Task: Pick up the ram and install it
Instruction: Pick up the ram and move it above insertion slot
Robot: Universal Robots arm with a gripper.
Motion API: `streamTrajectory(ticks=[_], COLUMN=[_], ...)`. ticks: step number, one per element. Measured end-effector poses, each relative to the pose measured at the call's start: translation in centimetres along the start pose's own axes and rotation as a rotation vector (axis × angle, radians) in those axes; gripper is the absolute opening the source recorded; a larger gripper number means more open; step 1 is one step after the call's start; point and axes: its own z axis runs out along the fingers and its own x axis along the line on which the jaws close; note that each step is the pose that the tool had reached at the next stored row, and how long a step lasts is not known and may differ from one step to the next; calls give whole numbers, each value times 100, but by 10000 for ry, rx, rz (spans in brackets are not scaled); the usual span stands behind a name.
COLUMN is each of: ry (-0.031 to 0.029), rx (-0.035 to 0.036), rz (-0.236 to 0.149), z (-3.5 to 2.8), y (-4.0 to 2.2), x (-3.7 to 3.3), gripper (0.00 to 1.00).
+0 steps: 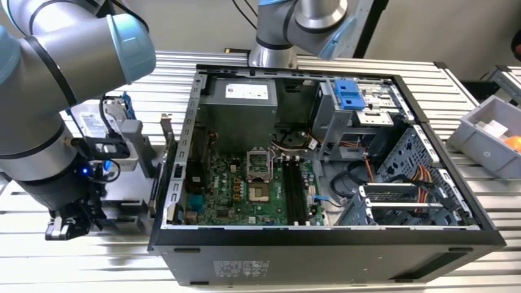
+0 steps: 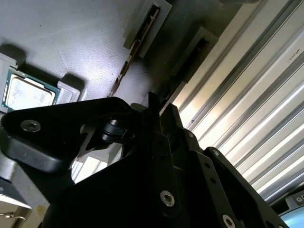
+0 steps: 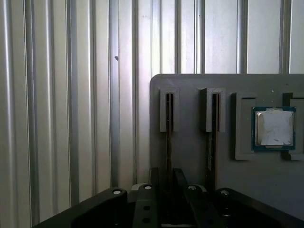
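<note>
Your gripper [image 1: 69, 227] hangs lower left in the exterior view. In the first wrist view, released fingers [image 3: 155, 178] straddle the ram [image 3: 168, 137], which stands edge-up in its grey holder [image 3: 187, 142].

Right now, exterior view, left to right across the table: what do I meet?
gripper → open computer case, with the motherboard and then the drive cage inside it → grey bin

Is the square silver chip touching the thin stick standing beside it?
Apart. The first wrist view shows bare grey holder between the processor and the ram stick.
</note>
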Motion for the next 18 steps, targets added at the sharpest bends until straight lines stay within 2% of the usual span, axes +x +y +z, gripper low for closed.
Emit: streamTrajectory(ticks=[13, 14, 18], ry=[-6, -8, -6], rx=[2, 3, 2], rz=[1, 1, 1], z=[1, 1, 1], y=[0, 0, 0], x=[7, 7, 9], gripper=[100, 0, 0])
